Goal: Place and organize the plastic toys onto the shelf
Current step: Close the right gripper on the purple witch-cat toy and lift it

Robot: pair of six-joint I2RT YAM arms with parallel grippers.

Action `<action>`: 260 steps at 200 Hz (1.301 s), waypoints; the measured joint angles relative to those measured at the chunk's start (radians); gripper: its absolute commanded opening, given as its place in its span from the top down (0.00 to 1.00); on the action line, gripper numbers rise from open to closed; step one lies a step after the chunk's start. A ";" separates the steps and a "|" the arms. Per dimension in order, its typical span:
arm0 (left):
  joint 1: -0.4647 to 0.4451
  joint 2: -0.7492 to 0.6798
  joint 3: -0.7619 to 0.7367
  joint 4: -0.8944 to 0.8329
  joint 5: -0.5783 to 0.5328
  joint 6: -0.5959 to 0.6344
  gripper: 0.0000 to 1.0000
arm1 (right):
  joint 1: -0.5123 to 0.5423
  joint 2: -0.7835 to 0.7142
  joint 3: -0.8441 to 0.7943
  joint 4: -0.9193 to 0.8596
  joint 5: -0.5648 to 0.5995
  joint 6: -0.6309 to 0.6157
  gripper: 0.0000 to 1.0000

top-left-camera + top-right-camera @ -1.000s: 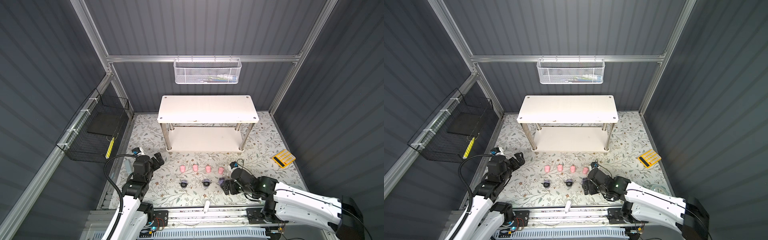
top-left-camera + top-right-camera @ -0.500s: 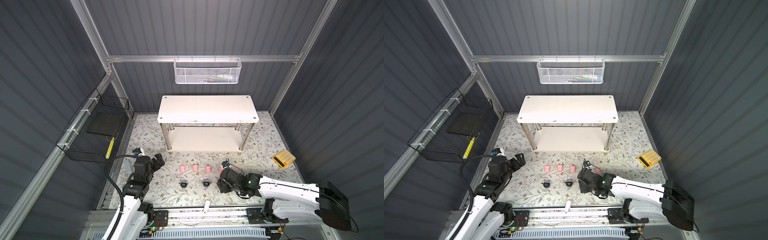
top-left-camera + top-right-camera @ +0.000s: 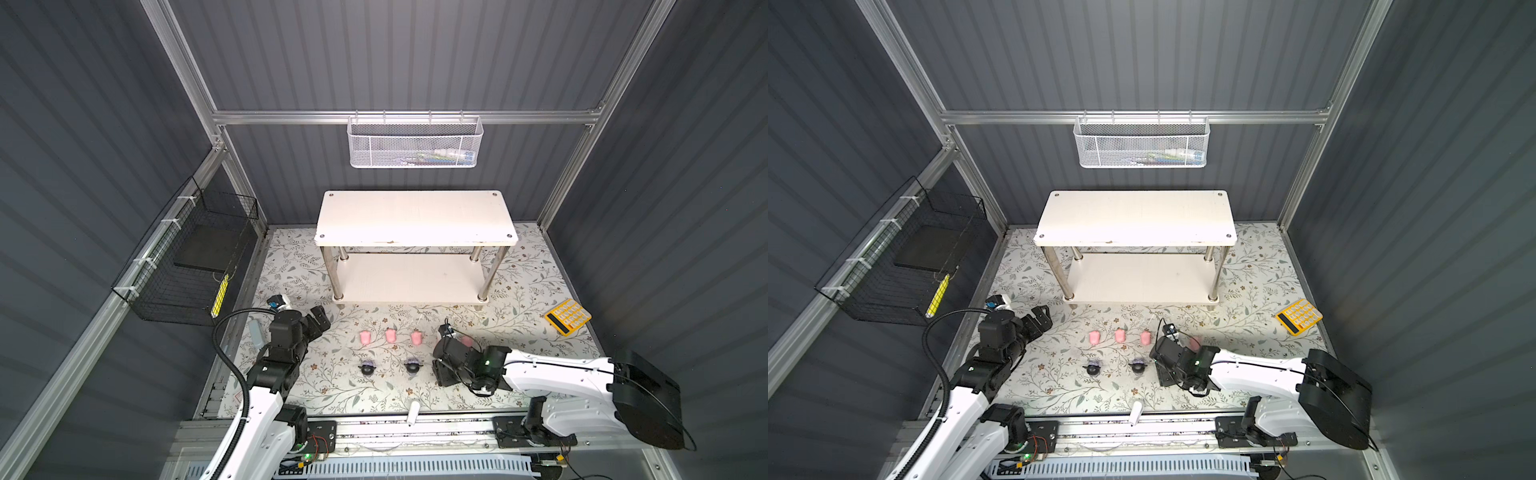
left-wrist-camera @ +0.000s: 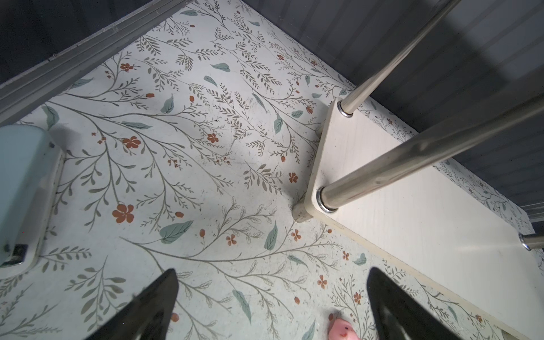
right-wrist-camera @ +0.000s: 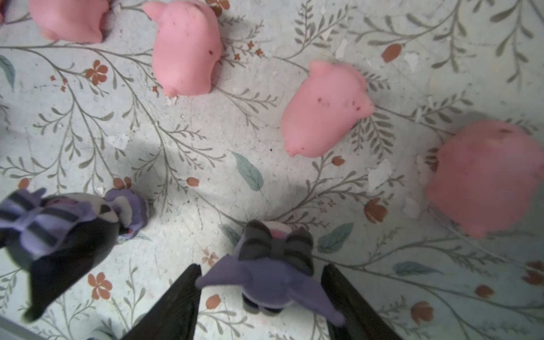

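Floral mat (image 3: 374, 399) covers the floor of a grey-walled booth. In both top views the shelf (image 3: 415, 216) (image 3: 1136, 218) stands at the back of the mat, its long side running left to right. A row of pink toys (image 3: 390, 335) (image 3: 1120, 335) lies in front of it, parallel to its front edge. Nearer the camera stand two purple toys (image 3: 368, 368) (image 3: 1092, 368). The left claw (image 3: 318, 322) (image 3: 1040, 318) hangs off the shelf's left front corner. The right claw (image 3: 438, 368) (image 3: 1162, 368) sits low on the mat, just right of the purple pair. A yellow calculator (image 3: 567, 316) lies far right.

In the left wrist view the left claw (image 4: 272, 306) is spread wide over bare mat, with nothing between its fingers (image 4: 153, 309). One pink toy (image 4: 341, 331) peeks in near one finger. The shelf's lower board (image 4: 412, 220) lies beyond.

In the right wrist view the right claw (image 5: 263, 303) has narrowed around a third purple toy (image 5: 273, 276). This toy stands on the mat with its bow away from the camera and its side flaps spread across the gap toward each finger (image 5: 176, 303). Whether the fingers press on it, I cannot tell. Four pink toys (image 5: 187, 48) lie beyond in a slanting line, their long bodies pointing roughly alike.
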State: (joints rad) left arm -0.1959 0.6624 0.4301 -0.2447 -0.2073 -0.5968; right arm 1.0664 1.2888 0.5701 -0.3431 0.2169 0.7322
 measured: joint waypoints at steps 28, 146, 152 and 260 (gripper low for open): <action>0.000 0.001 0.000 0.003 0.000 -0.002 0.00 | -0.009 0.016 0.000 0.008 0.000 -0.004 0.37; 0.000 0.017 0.000 0.006 0.000 -0.002 0.00 | -0.027 0.088 0.019 0.032 0.000 -0.022 0.63; 0.000 0.017 0.000 0.006 0.000 -0.002 0.00 | -0.027 0.089 0.020 0.032 0.000 -0.022 0.63; 0.000 0.023 0.000 0.006 0.000 -0.002 0.00 | -0.027 -0.008 0.065 -0.102 -0.008 -0.023 0.69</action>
State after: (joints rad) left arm -0.1959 0.6857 0.4297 -0.2390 -0.2077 -0.5987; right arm 1.0393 1.2812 0.6353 -0.4454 0.2092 0.7097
